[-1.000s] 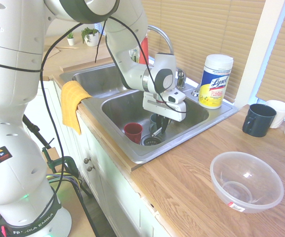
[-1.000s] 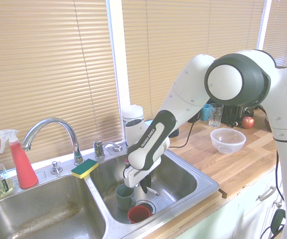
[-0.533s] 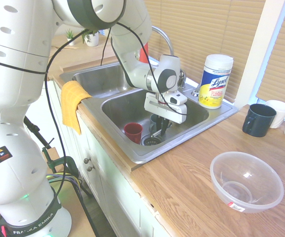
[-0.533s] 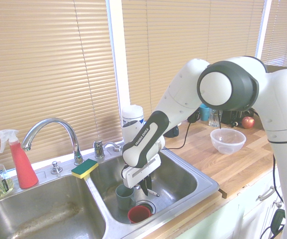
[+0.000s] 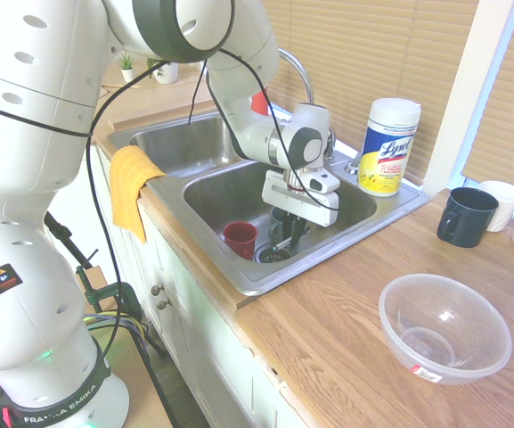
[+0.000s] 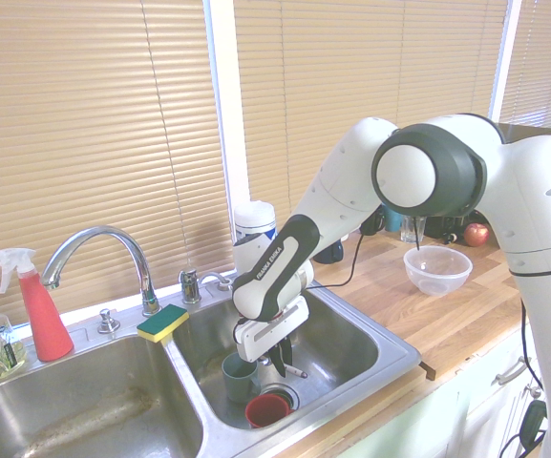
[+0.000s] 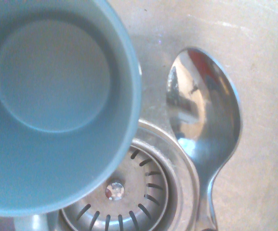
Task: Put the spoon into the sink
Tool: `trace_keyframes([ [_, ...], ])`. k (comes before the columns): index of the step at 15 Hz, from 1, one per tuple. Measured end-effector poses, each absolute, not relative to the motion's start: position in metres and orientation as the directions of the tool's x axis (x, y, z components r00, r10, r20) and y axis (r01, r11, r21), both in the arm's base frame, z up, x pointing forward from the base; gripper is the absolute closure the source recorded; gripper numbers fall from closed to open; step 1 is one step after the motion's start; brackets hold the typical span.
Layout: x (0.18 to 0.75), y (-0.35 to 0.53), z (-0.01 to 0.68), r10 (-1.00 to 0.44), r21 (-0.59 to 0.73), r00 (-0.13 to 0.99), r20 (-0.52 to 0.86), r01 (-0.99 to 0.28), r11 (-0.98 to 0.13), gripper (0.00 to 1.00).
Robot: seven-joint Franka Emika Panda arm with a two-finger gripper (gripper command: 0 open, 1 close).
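Down in sink (image 5: 230,192), jaws pinch spoon (image 7: 206,115) (tightly).

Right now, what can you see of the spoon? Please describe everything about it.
The spoon is shiny silver metal, its bowl mirror-bright and reflecting the room. In the wrist view the bowl faces the camera, hanging beside the round drain strainer and close to a blue cup; the handle narrows toward the picture's bottom edge. From outside it hangs low inside the sink, with the handle's knob end sticking out below the shut hand. Whether its bowl touches the sink floor cannot be told.
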State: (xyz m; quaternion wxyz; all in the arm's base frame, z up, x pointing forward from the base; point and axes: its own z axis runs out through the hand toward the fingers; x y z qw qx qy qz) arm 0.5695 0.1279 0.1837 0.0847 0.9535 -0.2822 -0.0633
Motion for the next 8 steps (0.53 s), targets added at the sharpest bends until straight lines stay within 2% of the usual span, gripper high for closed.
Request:
trace_keyframes([
  [5,0.571,0.127,0.184,-0.548,0.194,0.833,-0.069,-0.528,-0.827,0.0],
  [8,0.577,0.123,0.206,-0.548,0.13,0.837,-0.003,-0.543,-0.83,0.0],
])
